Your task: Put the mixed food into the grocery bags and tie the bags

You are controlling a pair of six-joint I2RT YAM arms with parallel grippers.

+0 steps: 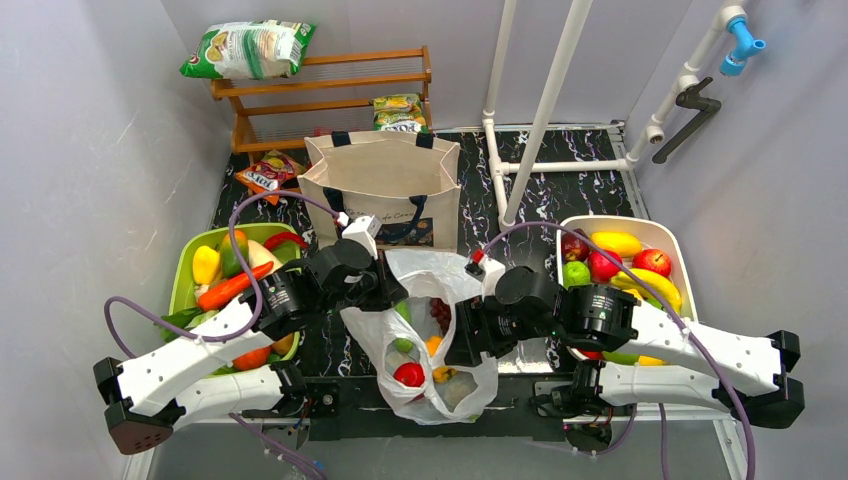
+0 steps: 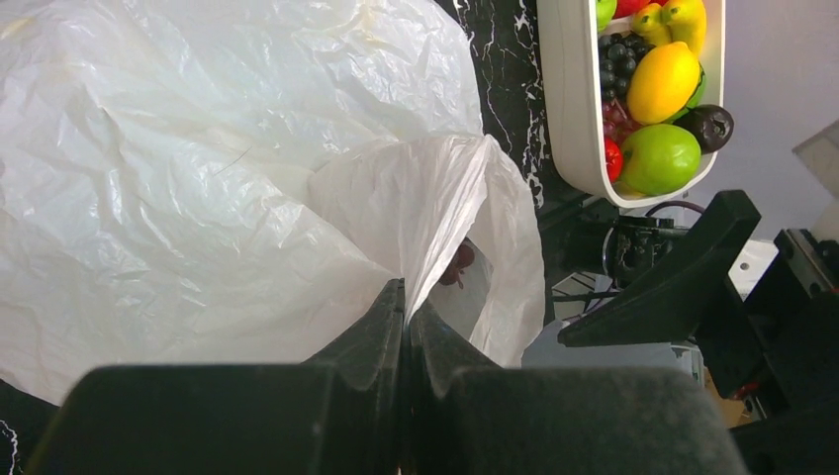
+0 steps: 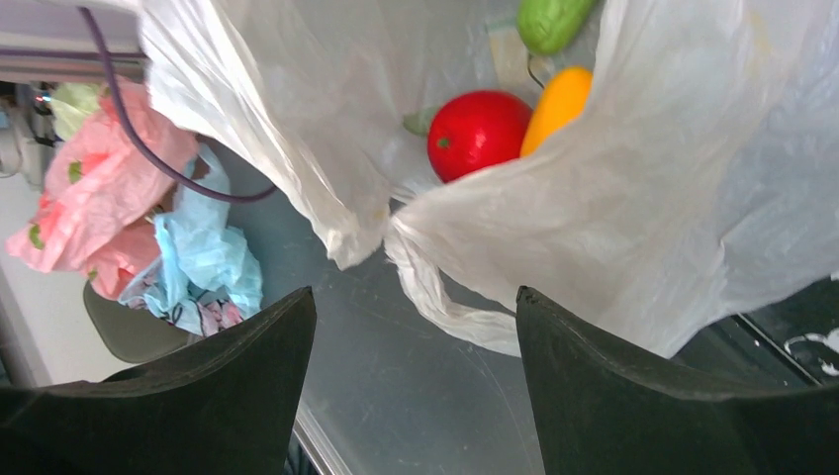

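Two grippers at plastic bag [image 1: 441, 276]: L gripper [image 2: 406, 297] fingers pressed together pinching its film, R gripper [image 3: 416, 297] fingers spread wide just beside it.

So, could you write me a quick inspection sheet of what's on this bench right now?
Surface: black marbled table, crowded.
Job's things: white plastic bag open between the arms, fruit inside; canvas tote upright behind it; green tray and white tray hold produce.
Clutter: snack packets on and near the wooden rack.
Grippers: left fingers shut on the bag's edge; right fingers open, facing its handle.
Cables: purple cables loop over both arms.
Surroundings: grey walls, white pipes.
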